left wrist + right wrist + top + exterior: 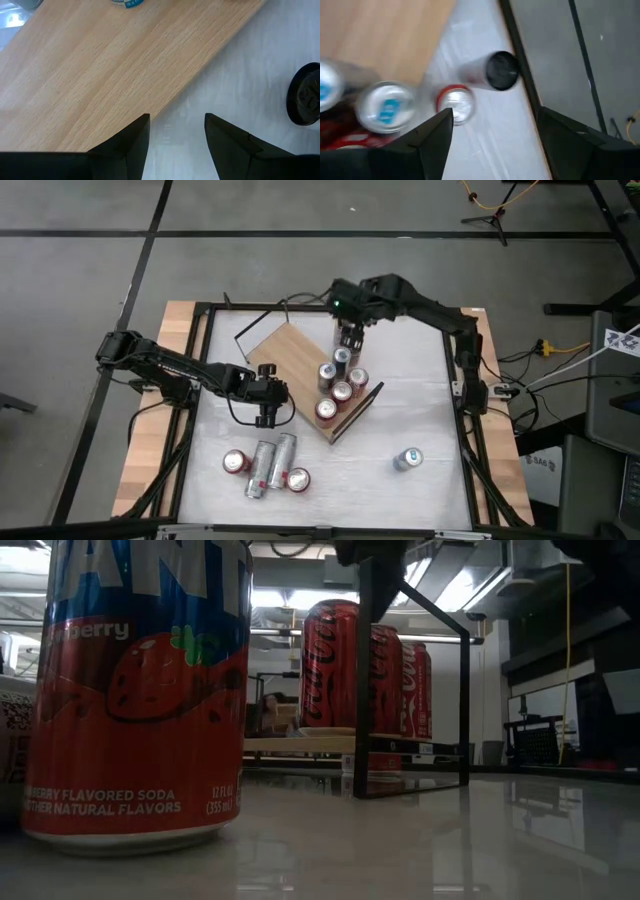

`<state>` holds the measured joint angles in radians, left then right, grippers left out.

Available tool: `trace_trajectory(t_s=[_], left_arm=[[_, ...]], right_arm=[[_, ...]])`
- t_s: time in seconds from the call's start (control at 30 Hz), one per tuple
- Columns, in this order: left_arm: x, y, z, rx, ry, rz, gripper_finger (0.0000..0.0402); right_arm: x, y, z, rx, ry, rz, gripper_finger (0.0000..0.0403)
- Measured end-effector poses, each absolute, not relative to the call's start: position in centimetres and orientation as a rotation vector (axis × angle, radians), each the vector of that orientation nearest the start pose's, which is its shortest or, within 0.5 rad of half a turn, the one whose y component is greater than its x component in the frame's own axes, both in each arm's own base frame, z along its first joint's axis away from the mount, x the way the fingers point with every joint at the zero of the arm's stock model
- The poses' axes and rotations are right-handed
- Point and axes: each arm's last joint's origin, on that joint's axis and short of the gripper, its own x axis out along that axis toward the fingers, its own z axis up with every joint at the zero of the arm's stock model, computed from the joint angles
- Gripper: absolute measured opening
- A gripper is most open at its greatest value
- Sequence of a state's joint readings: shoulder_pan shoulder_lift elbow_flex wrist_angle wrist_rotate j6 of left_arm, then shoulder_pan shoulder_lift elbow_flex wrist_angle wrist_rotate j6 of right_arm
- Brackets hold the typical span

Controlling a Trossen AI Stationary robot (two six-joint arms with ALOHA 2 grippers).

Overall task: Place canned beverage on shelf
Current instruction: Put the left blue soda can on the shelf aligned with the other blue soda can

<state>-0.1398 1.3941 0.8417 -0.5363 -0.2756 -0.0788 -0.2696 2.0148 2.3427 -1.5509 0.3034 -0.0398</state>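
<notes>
The shelf [290, 355], a light wooden board with black wire rails [410, 690], lies askew on the white table. Several cans [341, 392] stand upright at its right end, and the red ones [330, 665] show in the low view. My right gripper [349, 338] hovers open above the farthest of these cans. In the right wrist view nothing is between its fingers [495, 130], and can tops [385, 107] lie below. My left gripper [268, 418] stands open and low at the shelf's near left edge [165, 107], with nothing between its fingers [177, 130].
Several loose cans [268, 467] lie together near the table's front left. One can [407, 460] stands alone at the front right and one of the front-left cans fills the low view's left side [135, 690]. A black frame [455, 380] borders the table. A dark round object [305, 100] sits on the table beside the shelf.
</notes>
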Motion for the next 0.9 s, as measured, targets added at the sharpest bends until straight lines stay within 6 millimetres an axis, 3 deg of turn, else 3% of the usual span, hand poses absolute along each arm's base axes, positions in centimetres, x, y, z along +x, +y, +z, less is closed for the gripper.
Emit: trace_trajectory(t_s=[0.27, 0.4, 0.9], left_arm=[[25.8, -2.8, 20.2, 0.151, 1.047, 0.164, 0.0181], [25.8, -2.8, 20.2, 0.150, 1.043, 0.164, 0.0181], [25.8, -2.8, 20.2, 0.152, 1.043, 0.163, 0.0181]], right_arm=[[36.1, -14.7, 34.8, 0.035, 1.349, -0.494, 0.0278], [36.8, -14.8, 32.6, 0.072, 1.352, -0.435, 0.0278], [37.4, -14.6, 27.8, 0.154, 1.390, -0.371, 0.0278]])
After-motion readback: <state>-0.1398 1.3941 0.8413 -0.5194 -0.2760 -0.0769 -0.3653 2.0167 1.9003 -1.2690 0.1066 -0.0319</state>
